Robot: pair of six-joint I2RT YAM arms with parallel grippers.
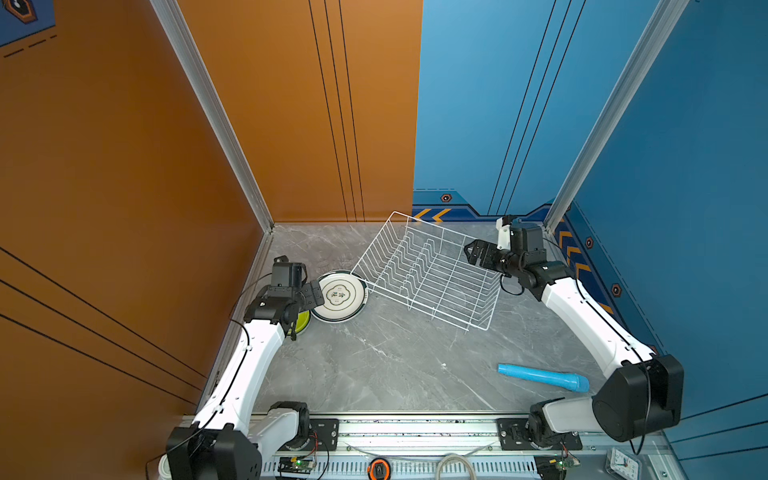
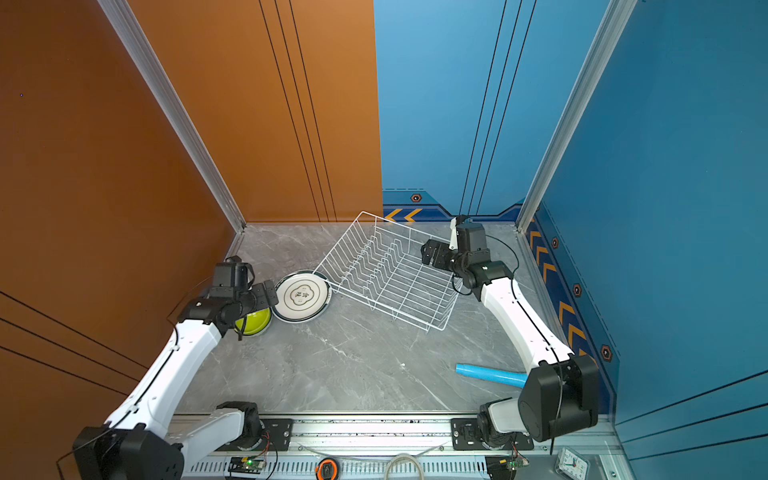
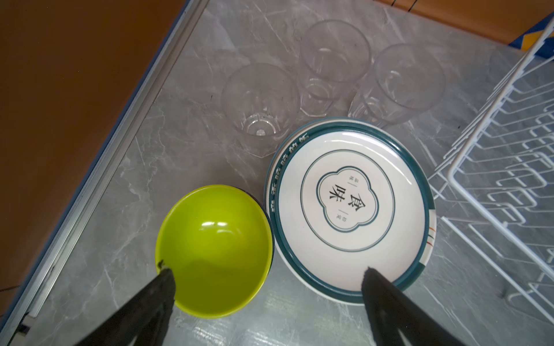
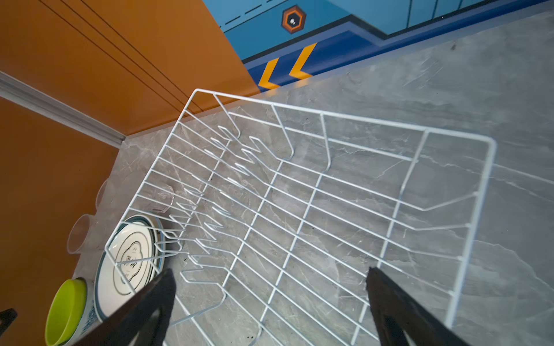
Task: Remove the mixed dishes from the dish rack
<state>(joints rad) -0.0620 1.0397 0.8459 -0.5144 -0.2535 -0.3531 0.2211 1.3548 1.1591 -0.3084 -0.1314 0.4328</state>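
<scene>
The white wire dish rack (image 1: pixel 428 224) (image 2: pixel 386 270) (image 4: pixel 299 209) stands at the back of the table and holds no dishes. To its left a dark-rimmed white plate (image 1: pixel 338 295) (image 3: pixel 350 206) lies on top of another plate. Beside the plates a lime-green bowl (image 3: pixel 212 248) (image 2: pixel 253 322) sits nested in a white-and-blue patterned bowl (image 4: pixel 87 317). Three clear glass cups (image 3: pixel 259 102) stand upright behind them. My left gripper (image 3: pixel 265 272) (image 1: pixel 316 293) hovers open over the bowl and the plate, with nothing held. My right gripper (image 4: pixel 269 274) (image 1: pixel 473 251) is open above the rack's right end.
A light blue tube (image 1: pixel 542 377) (image 2: pixel 490 374) lies at the front right, near the right arm's base. The orange wall and its metal edge rail (image 3: pixel 99 167) run close along the left of the dishes. The blue wall stands behind the rack.
</scene>
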